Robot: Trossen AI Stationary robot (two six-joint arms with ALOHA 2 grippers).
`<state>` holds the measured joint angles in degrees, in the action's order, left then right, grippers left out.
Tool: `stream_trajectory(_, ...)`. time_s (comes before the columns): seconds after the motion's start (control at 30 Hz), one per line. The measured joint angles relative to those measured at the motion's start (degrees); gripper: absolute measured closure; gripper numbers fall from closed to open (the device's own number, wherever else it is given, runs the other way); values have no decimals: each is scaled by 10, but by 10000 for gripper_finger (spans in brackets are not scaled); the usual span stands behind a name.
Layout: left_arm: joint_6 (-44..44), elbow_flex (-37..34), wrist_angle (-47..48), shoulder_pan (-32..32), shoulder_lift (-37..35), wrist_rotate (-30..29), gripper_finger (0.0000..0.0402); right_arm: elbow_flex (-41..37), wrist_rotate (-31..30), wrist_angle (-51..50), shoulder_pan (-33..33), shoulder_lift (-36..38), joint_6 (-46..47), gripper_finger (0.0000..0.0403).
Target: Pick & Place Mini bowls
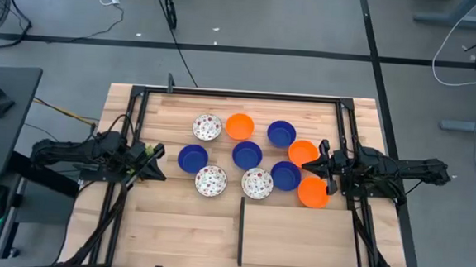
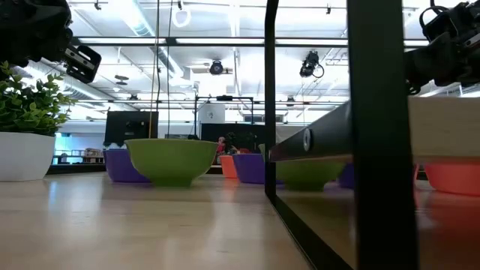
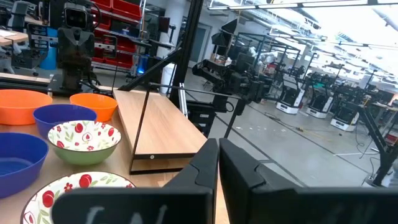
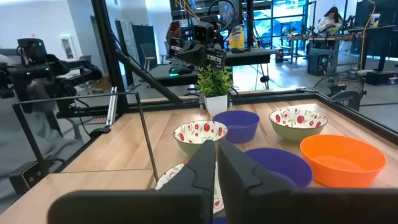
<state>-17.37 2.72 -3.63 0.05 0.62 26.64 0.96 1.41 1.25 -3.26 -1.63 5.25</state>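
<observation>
Mini bowls (image 1: 247, 156) sit clustered mid-frame in the high view: 4 blue, 3 orange, 3 white w/ red speckles, 10 total. Left gripper (image 1: 158, 163) at cluster's left edge, right gripper (image 1: 310, 165) at its right, both pinched closed, holding nothing. Only the right wrist view shows the potted plant (image 4: 214, 87) behind.

blue bowls (image 1: 247, 155), orange bowls (image 1: 239, 126), red-speckled bowls (image 1: 208, 128)

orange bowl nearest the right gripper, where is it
In the high view, the orange bowl sits at the cluster's right end, just below the right gripper.
</observation>
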Motion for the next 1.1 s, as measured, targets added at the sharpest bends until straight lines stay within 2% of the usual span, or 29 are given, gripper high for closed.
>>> stream_trajectory(0.7,1,0,-4,0,0,-3,383,0,0,0,0,0,0,380)
stream_trajectory(0.87,15,0,-45,0,0,-72,383,0,0,0,0,0,0,380)
stream_trajectory(1.03,30,0,-67,0,0,-99,383,0,0,0,0,0,0,380)
stream_trajectory(1.1,31,-2,-74,0,4,-127,383,0,0,0,0,0,0,380)
